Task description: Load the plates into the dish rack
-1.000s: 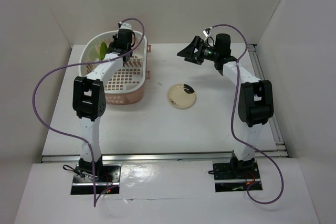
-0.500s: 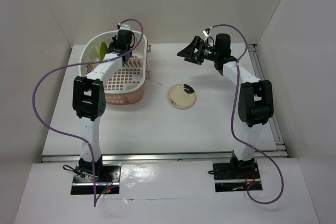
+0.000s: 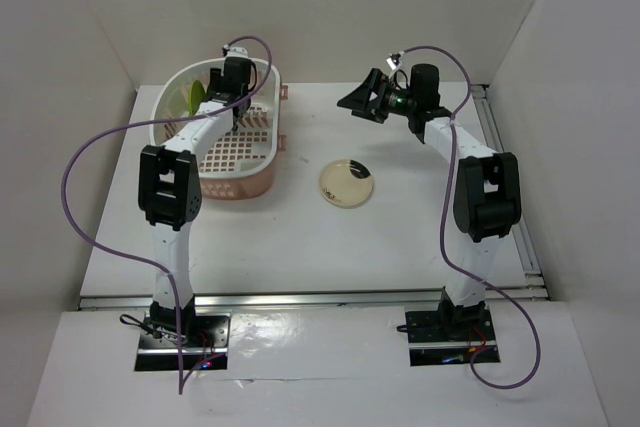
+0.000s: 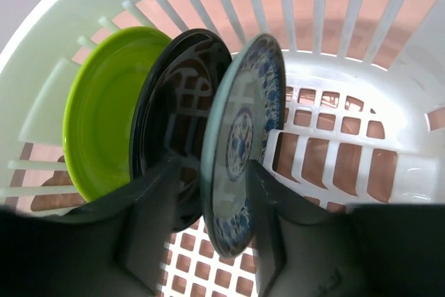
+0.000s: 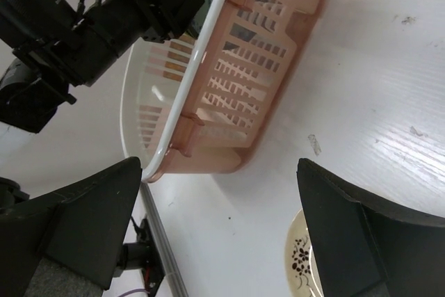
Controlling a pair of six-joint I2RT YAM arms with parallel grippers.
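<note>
Plates stand on edge at the rounded end of the pale pink plastic dish rack (image 3: 245, 184) with its white rim: a lime green round plate (image 4: 104, 109) nearest the wall, a glossy black round plate (image 4: 174, 102) against it, then a round plate with a dark blue pattern (image 4: 243, 123) leaning on the black one. The left gripper (image 4: 212, 172) reaches down into the rack with its jaws parted to either side of the patterned plate, which tilts loosely between them; whether a finger touches it I cannot tell. A cream round plate with a dark smudge (image 3: 348, 183) lies flat on the white table (image 3: 300, 237), right of the rack and apart from it. The right gripper (image 3: 360, 97) hangs above the table beyond that plate, jaws spread wide and holding nothing.
</note>
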